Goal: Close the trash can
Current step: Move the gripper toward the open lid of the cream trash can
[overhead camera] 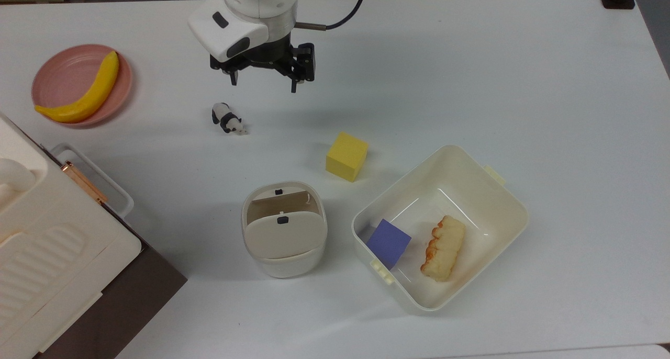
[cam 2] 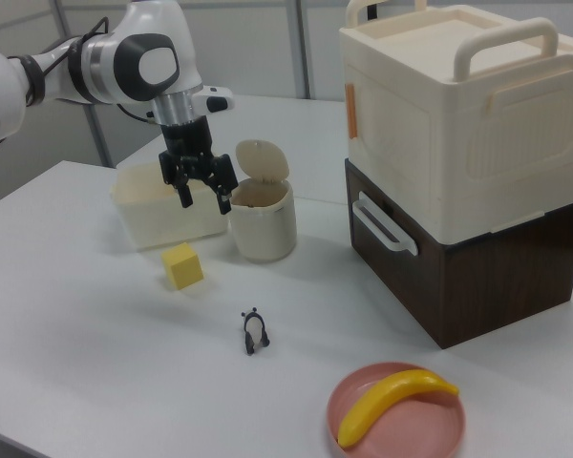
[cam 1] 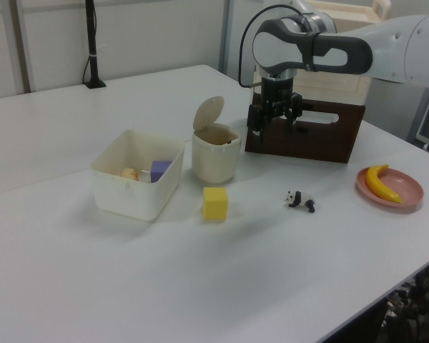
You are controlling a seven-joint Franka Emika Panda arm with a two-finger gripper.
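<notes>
The trash can (overhead camera: 284,231) stands on the white bench (overhead camera: 471,76), just beside the open tub (overhead camera: 502,191) that holds a purple block (overhead camera: 388,243) and a piece of bread (overhead camera: 443,247). Its flap lid (cam 1: 209,113) is swung up on its hinge and stands nearly upright, so the brown lining of the mouth shows — the can is plainly still open. In the top view the lid covers the lower half of the rim, with its small black button (overhead camera: 282,220) facing up at the camera.

The end effector (overhead camera: 263,81) hangs in the air well apart from the can, above bare bench near the toy panda (overhead camera: 227,119). Its two fingers point down and stand spread apart with nothing between them; for a push on a flap no grasp is needed, so empty fingers suit the job. In the right view the end effector (cam 2: 201,186) appears just to the left of the can's raised lid, but the top view makes clear that there is a good stretch of bench between them.

A yellow cube (overhead camera: 346,156) sits between the arm and the can, low enough that it should not hinder a high approach. The banana (overhead camera: 84,94) on its pink plate (overhead camera: 57,66) and the big cream box (cam 2: 458,114) on its dark base lie off to the side and play no part.

Judging by this, the closing has not begun: the arm would need to travel to the hinge side of the can and press the flap forward and down until it seats on the rim.
</notes>
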